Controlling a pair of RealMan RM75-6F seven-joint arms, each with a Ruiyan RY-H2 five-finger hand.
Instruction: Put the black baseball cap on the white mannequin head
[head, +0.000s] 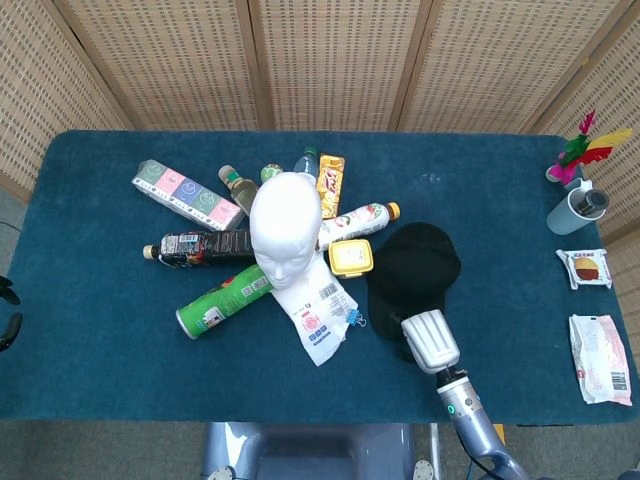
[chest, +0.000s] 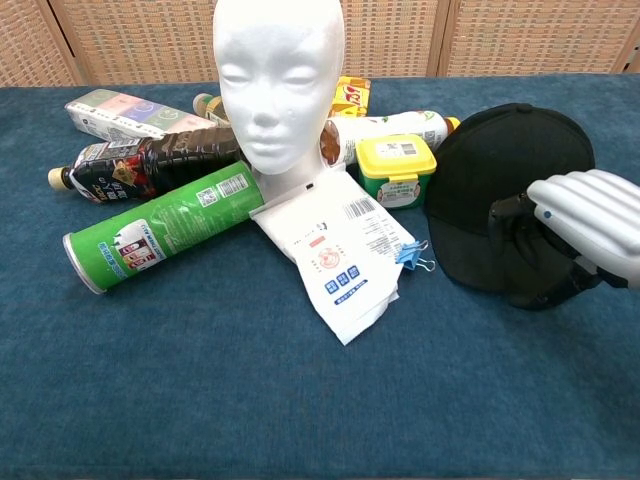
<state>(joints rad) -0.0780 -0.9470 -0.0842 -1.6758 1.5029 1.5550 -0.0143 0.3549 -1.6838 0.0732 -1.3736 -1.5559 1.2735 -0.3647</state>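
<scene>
The black baseball cap (chest: 500, 190) lies flat on the blue table (head: 100, 320), right of the white mannequin head (head: 285, 228) and just beside the yellow-lidded tub (head: 351, 258), crown away from the robot and brim toward the near edge. Its long axis runs roughly front to back, brim end nearest the robot, tilted slightly toward the robot's left in the head view. The right hand (chest: 575, 225) sits over the brim, dark fingertips (chest: 510, 225) curled down onto the brim's front edge; whether they actually pinch the fabric or only rest on it, I cannot tell. The placement reads as a brim grasp: the stiff peak is the easiest part to lift without collapsing the crown. The mannequin head stands upright, face toward the robot, ringed by clutter: a green can (chest: 160, 228), a dark bottle (chest: 150, 160), a white pouch (chest: 340, 245). The cap would need lifting clear of these. The left hand is barely in view at the head view's left edge; its state is unreadable.
</scene>
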